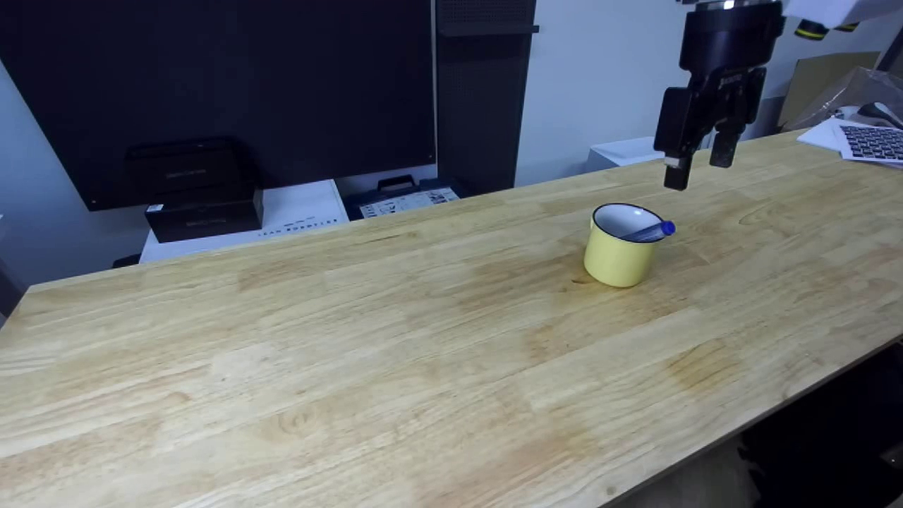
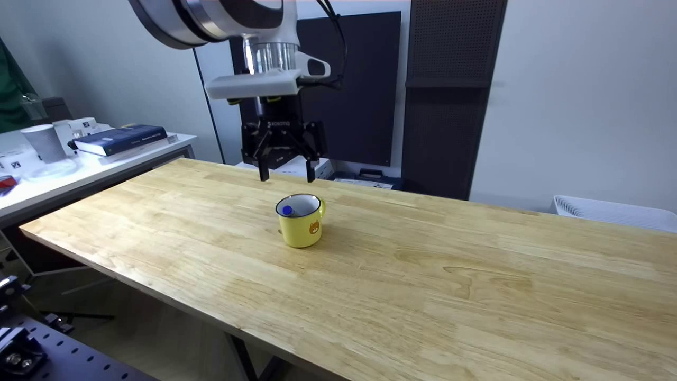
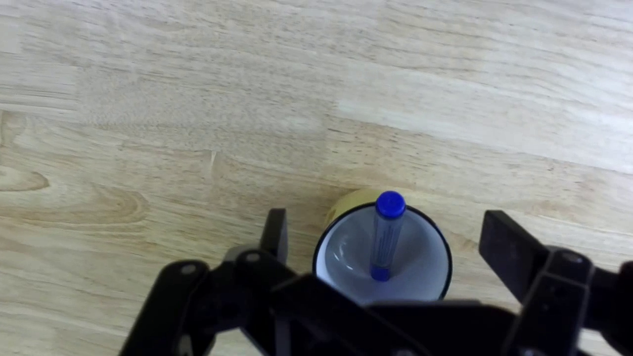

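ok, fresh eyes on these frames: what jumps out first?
Likely the yellow mug on the wooden table, with a blue-ended marker leaning inside it. Next, the black hand, hanging open, higher than the mug. Then the large black board behind the table in both exterior views.

- Long pale wooden tabletop (image 1: pixel 317 367); plank grain shows: below the gripper (image 2: pixel 287 173).
- Plain pale wall (image 2: pixel 571 106), bluish in the cool light: behind the gripper.
- Large flat black panel (image 2: pixel 365 90): directly behind the gripper in an exterior view.
- Tall dark perforated panel (image 2: pixel 449 127); a narrow ledge crosses it: right of the gripper in an exterior view.
- White side table (image 2: pixel 106 166); carries a dark-blue book (image 2: pixel 127 138) and a grey tapered cup (image 2: pixel 45 143): left of the gripper in an exterior view.
- Large white lettered box (image 1: pixel 303 204) and dark case with handle (image 1: pixel 430 185): beyond the tabletop, left of the gripper in an exterior view.
- Dark floor (image 2: pixel 158 333): well below the gripper.
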Robot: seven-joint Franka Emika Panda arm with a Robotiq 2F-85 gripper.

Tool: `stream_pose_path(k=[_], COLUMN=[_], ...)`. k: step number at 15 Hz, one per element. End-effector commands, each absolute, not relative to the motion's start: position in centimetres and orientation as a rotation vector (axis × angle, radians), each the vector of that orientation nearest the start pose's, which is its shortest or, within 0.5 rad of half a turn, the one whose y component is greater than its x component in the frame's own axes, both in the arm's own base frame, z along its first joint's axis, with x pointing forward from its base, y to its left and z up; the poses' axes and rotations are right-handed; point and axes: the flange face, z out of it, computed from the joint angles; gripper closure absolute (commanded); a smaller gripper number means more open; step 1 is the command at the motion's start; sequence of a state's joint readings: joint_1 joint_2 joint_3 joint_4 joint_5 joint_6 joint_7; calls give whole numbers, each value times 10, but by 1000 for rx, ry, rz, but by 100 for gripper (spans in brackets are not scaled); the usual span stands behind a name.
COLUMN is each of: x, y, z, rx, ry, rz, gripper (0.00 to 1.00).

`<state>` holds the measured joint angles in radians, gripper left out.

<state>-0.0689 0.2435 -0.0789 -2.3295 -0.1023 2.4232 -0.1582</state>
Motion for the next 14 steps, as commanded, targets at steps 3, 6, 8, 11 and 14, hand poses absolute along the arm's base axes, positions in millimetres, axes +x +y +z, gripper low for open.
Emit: stream_pose_path(k=[3,6,8,11,14], x=[493,497,499,502,507], y=[-74,-69,-64,-63,-63], z=[193,178,168,158,155], rx=[-3188,-3189,-3192,-3188,-3198], ry=[-217,-258,-282,-285,-299], rz=[327,345,354,365,352], gripper=[0,0,0,25,40])
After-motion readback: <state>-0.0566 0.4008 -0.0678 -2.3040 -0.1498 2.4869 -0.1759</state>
